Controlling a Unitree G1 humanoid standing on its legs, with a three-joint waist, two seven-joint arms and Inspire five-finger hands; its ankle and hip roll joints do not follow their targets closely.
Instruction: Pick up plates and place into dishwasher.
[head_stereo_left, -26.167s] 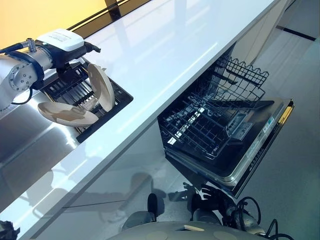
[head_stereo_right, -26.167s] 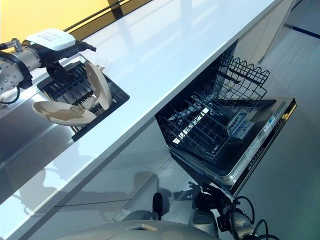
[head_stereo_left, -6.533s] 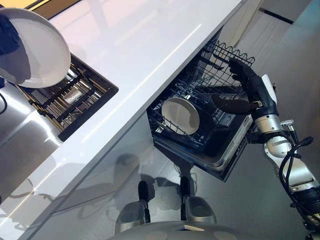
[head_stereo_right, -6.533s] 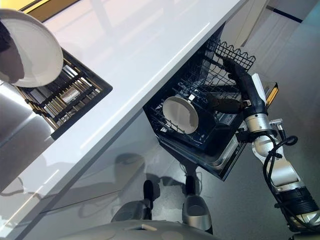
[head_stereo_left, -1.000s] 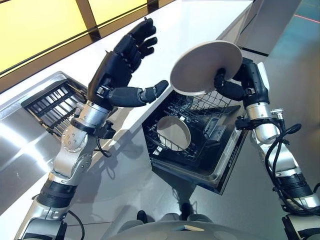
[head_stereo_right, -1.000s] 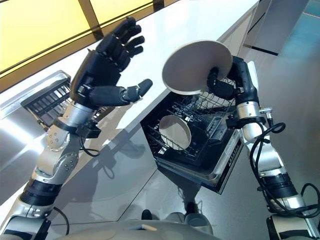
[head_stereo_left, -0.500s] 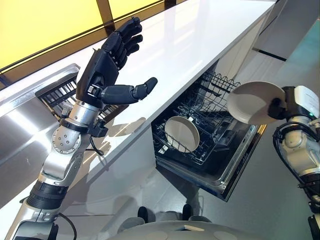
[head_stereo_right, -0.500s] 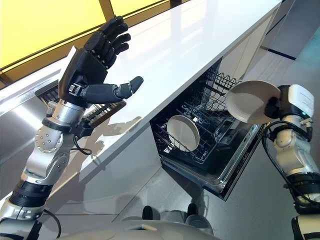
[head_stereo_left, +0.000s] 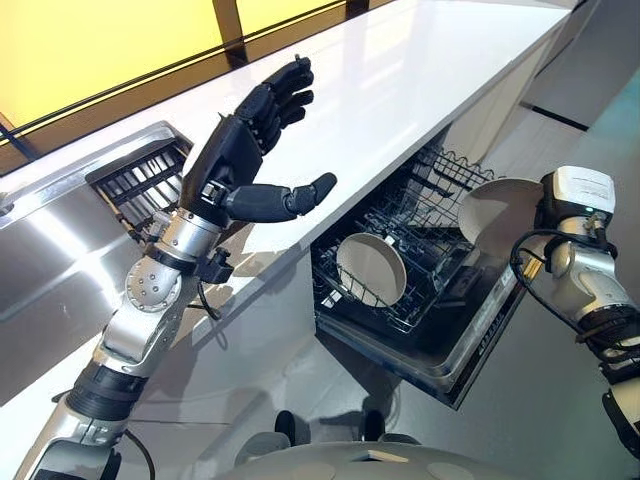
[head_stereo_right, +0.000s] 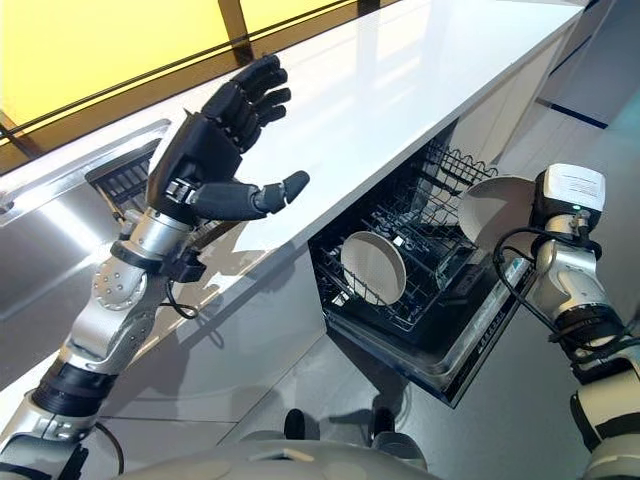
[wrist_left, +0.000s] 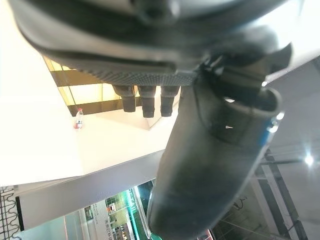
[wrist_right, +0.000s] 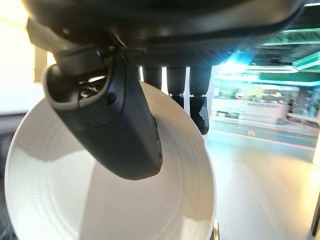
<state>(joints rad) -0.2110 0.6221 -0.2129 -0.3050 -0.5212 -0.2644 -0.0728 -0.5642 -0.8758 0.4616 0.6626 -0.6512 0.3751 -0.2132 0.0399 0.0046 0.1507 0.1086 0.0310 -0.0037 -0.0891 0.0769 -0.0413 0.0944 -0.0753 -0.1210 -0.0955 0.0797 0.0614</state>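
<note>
Plate: your right hand (wrist_right: 120, 115) has its thumb and fingers (wrist_right: 197, 100) clamped on the plate (head_stereo_left: 497, 218), now lower and nearer the rack (head_stereo_left: 400, 290) than half a second ago.
Rack: one plate (head_stereo_left: 371, 270) already stands upright in it.
Left hand (head_stereo_left: 240, 165): fingers spread, holding nothing, above the surface (head_stereo_left: 420, 60).
Meaning: you are on the approach; next, lower the held plate into a free slot.

Glossy white countertop (head_stereo_left: 400, 70), wire rack (head_stereo_left: 420, 215)
</note>
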